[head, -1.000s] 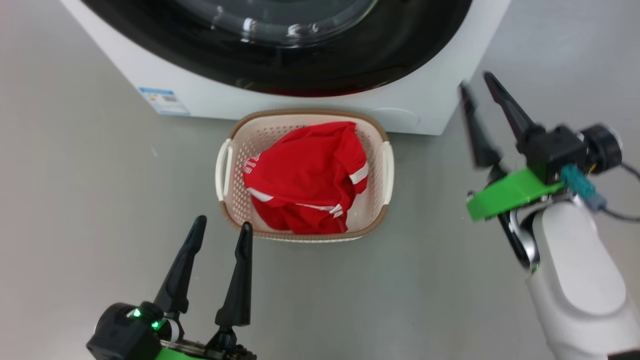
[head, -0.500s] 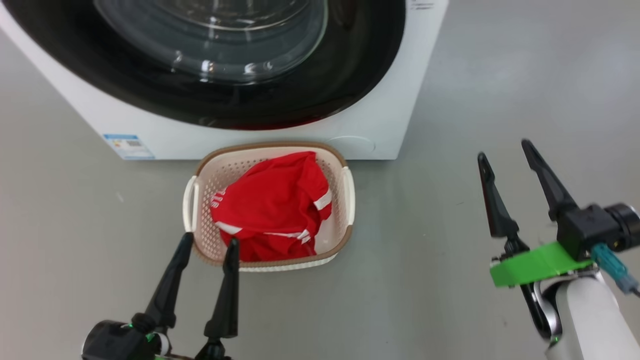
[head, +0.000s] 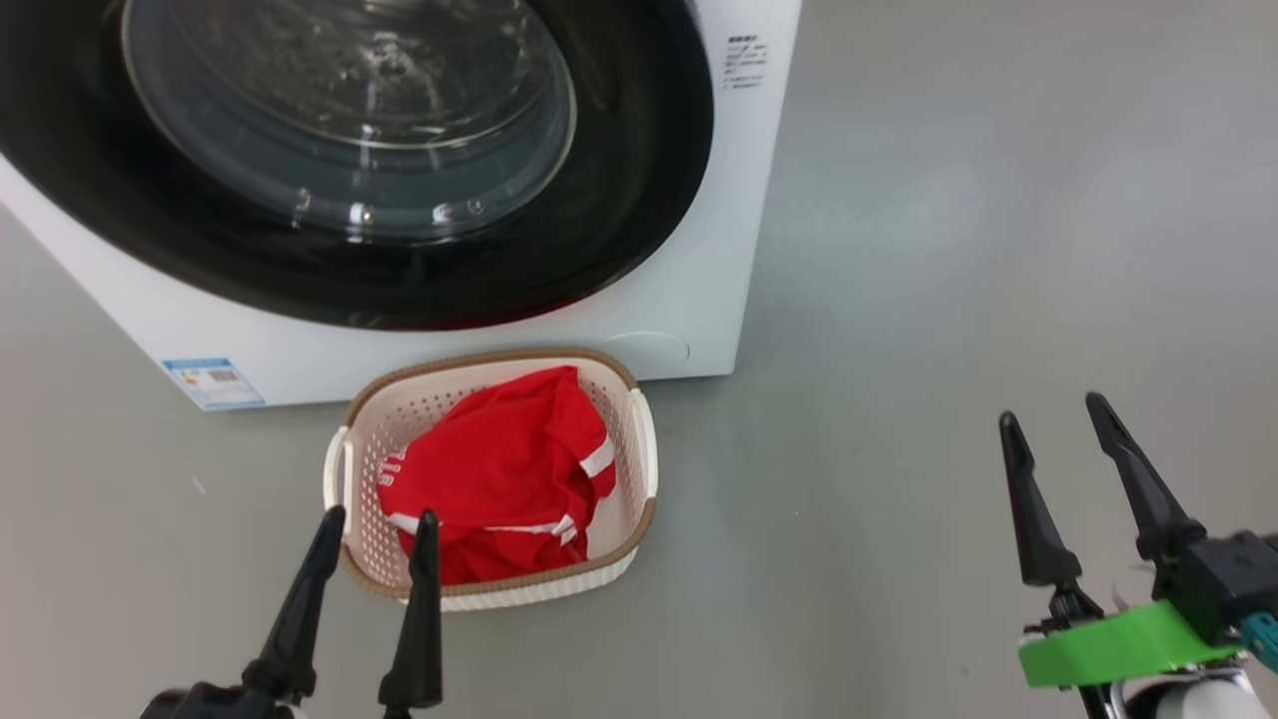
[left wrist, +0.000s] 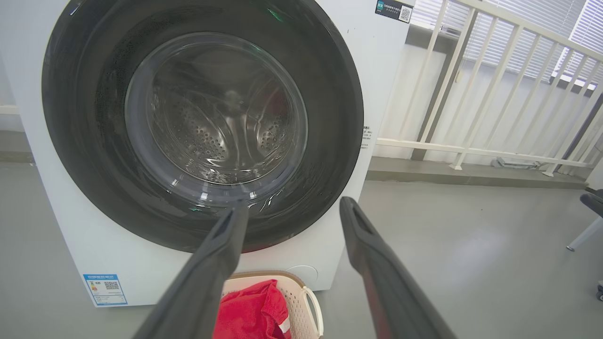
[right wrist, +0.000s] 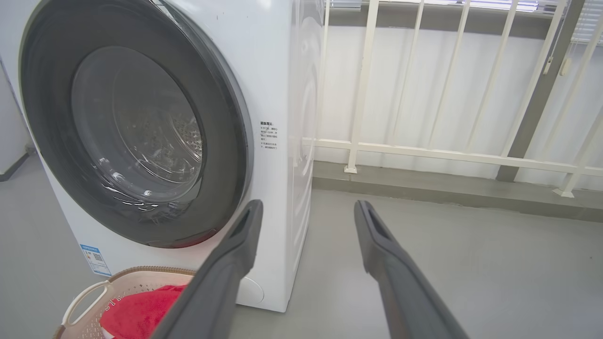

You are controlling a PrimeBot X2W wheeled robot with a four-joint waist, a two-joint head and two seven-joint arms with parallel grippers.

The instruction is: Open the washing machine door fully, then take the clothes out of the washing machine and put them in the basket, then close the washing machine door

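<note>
2 grippers are held spread wide and empty, left gripper (head: 380, 512) near the basket (head: 499, 357), right gripper (head: 1050, 405) well aside, presumably because the clothes (head: 489, 469) are heaped in the basket and the washing machine door (head: 619, 200) is seen shut.

the clothes (head: 499, 469) in the basket (head: 644, 469) (before the washing machine (head: 719, 250))

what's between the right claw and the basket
Bare grey floor, seen in the head view, separates the right claw from the basket.
</note>
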